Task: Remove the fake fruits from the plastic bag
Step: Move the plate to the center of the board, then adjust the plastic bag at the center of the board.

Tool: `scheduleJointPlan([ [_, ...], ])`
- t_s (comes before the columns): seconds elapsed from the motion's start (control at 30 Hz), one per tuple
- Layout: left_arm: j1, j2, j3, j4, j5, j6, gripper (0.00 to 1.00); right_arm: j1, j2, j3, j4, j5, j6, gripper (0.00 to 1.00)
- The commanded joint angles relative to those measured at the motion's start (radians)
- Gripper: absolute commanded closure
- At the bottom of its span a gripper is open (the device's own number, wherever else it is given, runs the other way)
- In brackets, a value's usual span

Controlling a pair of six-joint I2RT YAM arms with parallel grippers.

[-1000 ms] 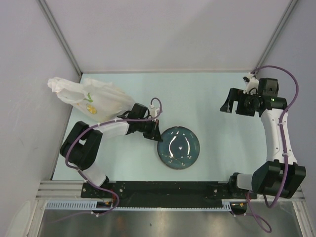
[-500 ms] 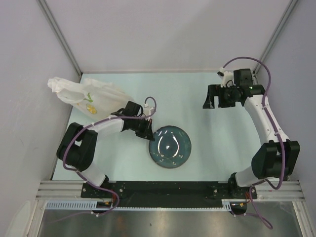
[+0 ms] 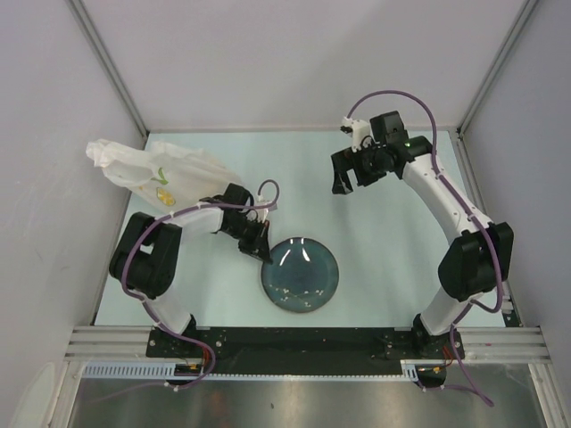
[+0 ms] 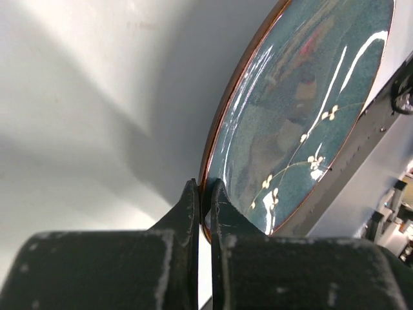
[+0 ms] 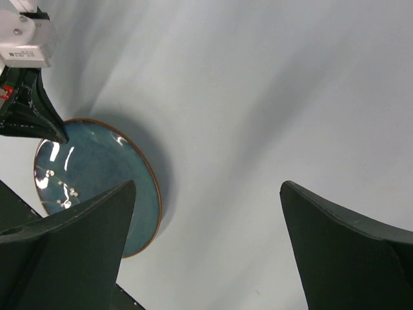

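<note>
The plastic bag [image 3: 165,176] lies crumpled at the table's far left, white with small green and yellow marks. The fake fruits are hidden; none shows outside the bag. My left gripper [image 3: 261,250] is shut on the rim of the dark blue-green plate [image 3: 301,276]; in the left wrist view the fingers [image 4: 205,213] pinch the plate's [image 4: 303,103] brown edge. My right gripper [image 3: 342,176] is open and empty, above the table's middle back, well right of the bag. In the right wrist view its gripper [image 5: 206,213] hangs over bare table with the plate [image 5: 97,174] at lower left.
The grey walls and metal corner posts [image 3: 111,67] close in the table on three sides. The black rail [image 3: 294,343] with the arm bases runs along the near edge. The left arm's elbow [image 3: 147,259] lies low at the table's left edge.
My left gripper has dragged the plate left and toward the near edge. My right arm has swung from the far right toward the table's middle back, still open.
</note>
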Motion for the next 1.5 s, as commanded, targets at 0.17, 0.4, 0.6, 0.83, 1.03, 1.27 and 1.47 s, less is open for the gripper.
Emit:
scheduleJointPlan([
  [0.17, 0.037, -0.058, 0.094, -0.127, -0.098, 0.134, 0.46, 0.029, 0.097, 0.18, 0.012, 0.059, -0.023, 0.0],
  [0.4, 0.097, -0.19, 0.604, -0.369, -0.011, 0.296, 0.22, 0.06, 0.147, 0.287, 0.013, 0.071, -0.038, 0.0],
  [0.6, 0.333, -0.391, 0.615, -0.247, -0.271, 0.174, 0.18, 0.231, 0.285, 0.586, 0.047, 0.167, -0.03, 0.0],
  [0.83, 0.583, -0.605, 0.576, -0.197, -0.613, 0.03, 0.11, 0.415, 0.548, 1.011, 0.103, 0.18, 0.016, 0.0],
  [1.03, 0.848, -0.622, 0.607, -0.239, -0.543, -0.017, 0.11, 0.547, 0.686, 1.214, 0.246, 0.135, 0.109, 0.0],
  [1.27, 0.907, -0.591, 0.671, -0.355, -0.518, 0.031, 0.11, 0.592, 0.853, 1.384, 0.396, 0.142, 0.177, 0.0],
  [1.47, 0.93, -0.603, 0.604, -0.357, -0.521, 0.048, 0.11, 0.618, 0.956, 1.389, 0.577, 0.138, 0.186, 0.17],
])
